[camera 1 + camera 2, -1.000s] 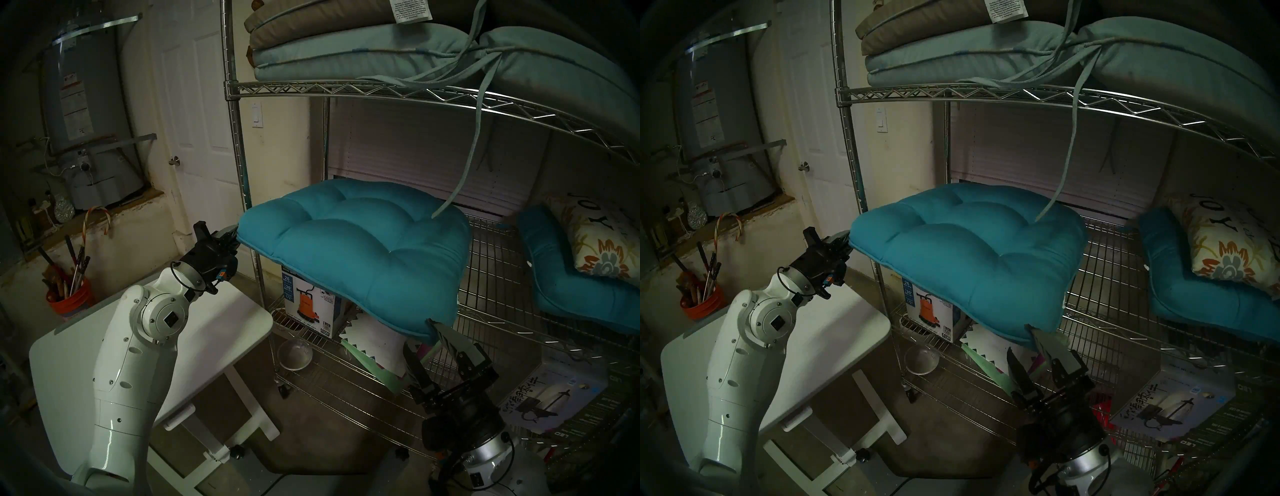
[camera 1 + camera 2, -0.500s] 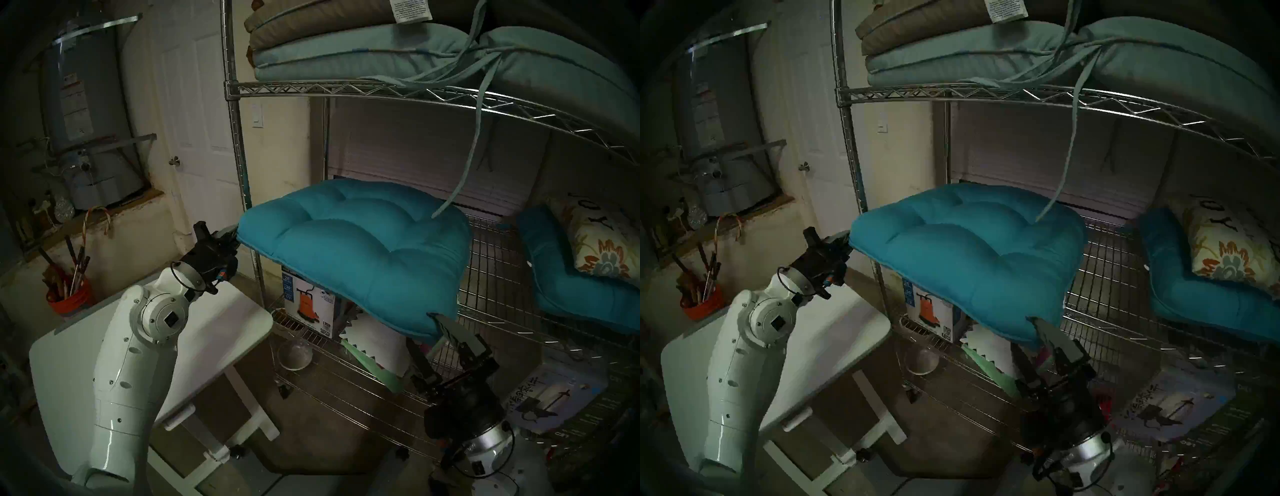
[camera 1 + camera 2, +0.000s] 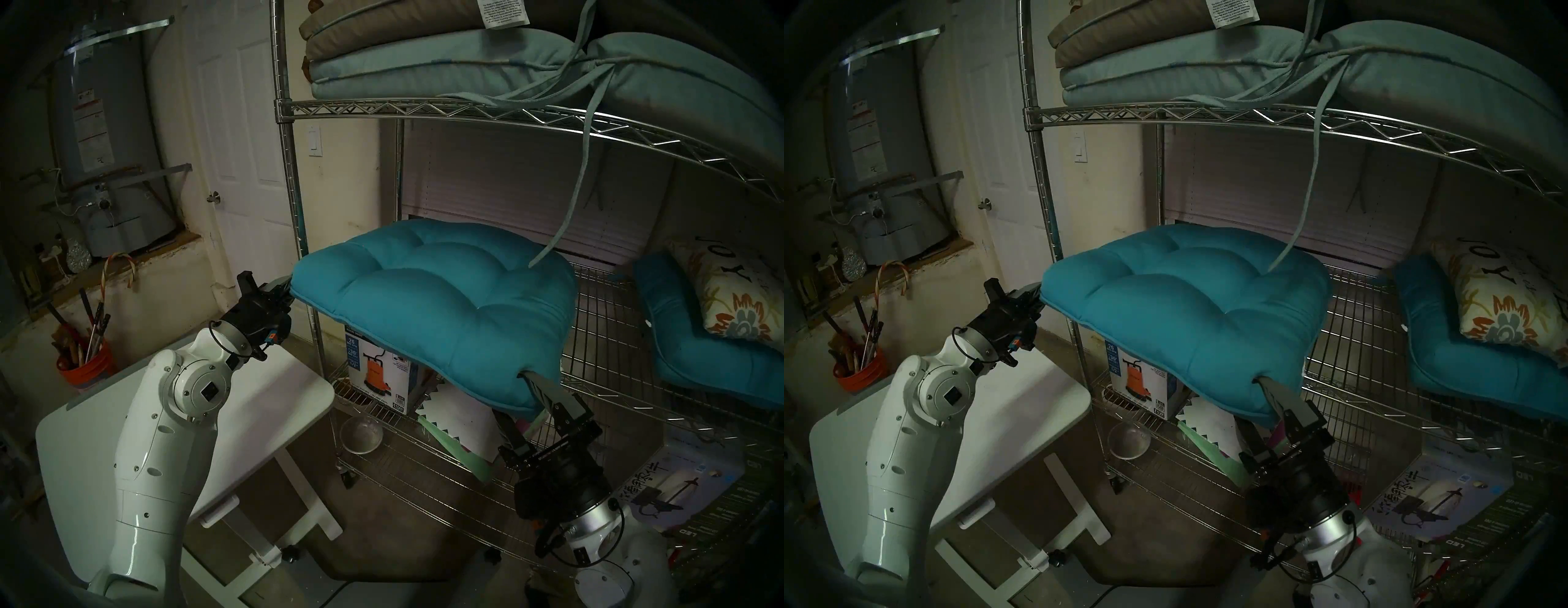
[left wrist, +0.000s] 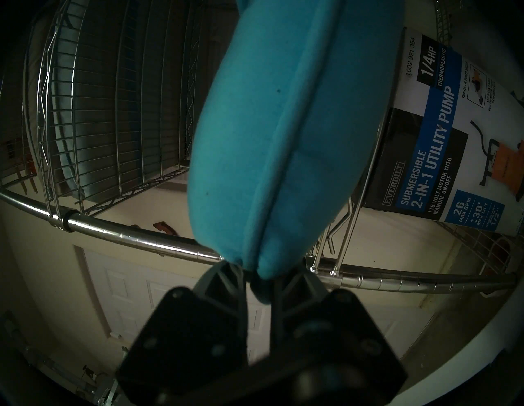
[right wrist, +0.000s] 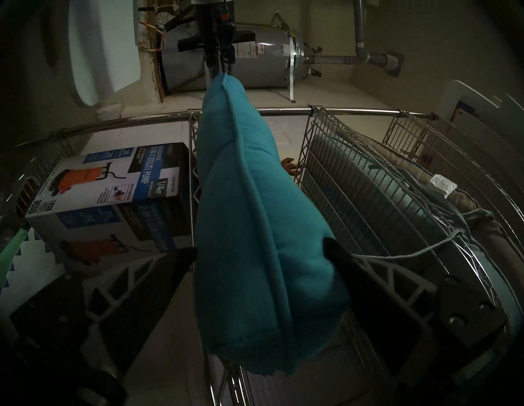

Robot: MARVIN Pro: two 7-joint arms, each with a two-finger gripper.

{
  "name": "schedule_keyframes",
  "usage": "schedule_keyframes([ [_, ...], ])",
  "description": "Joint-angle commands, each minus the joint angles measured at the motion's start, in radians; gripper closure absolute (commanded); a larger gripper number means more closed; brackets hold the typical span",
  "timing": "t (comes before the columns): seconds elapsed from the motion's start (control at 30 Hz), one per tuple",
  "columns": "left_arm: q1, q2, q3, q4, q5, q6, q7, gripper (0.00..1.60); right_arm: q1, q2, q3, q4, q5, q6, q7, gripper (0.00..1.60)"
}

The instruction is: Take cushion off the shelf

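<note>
The teal tufted cushion lies on the middle tier of the chrome wire shelf and sticks out past its front and left edge. My left gripper is shut on the cushion's left corner, seen close in the left wrist view. My right gripper is open around the front right corner. Its upper finger dents the top and its lower finger is under the cushion. In the right wrist view the cushion fills the gap between the fingers.
A white table stands below my left arm. A second teal cushion and a floral pillow sit at the right. Pale cushions lie on the top tier, one tie dangling onto the cushion. A pump box stands below.
My right gripper has moved up and forward onto the cushion's front right corner, and its upper finger now presses into the top. The left arm and cushion have barely moved.
</note>
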Motion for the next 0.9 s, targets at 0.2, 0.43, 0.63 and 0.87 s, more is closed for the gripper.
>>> schedule_keyframes([
  [0.2,-0.019,0.002,-0.003,-0.023,0.003,-0.003,0.008,1.6,0.009,-0.001,0.031,-0.083,0.052,-0.007,0.021,0.0],
  [0.43,-0.019,0.001,-0.003,-0.023,0.004,-0.005,0.008,1.6,-0.032,-0.011,0.057,-0.106,0.073,-0.017,0.019,0.0],
  [0.63,-0.019,0.0,-0.004,-0.023,0.004,-0.006,0.007,1.6,-0.049,-0.017,0.063,-0.118,0.076,-0.023,0.016,0.0],
  [0.87,-0.019,-0.002,-0.006,-0.023,0.005,-0.008,0.006,1.6,-0.058,-0.023,0.065,-0.131,0.077,-0.028,0.021,0.0],
])
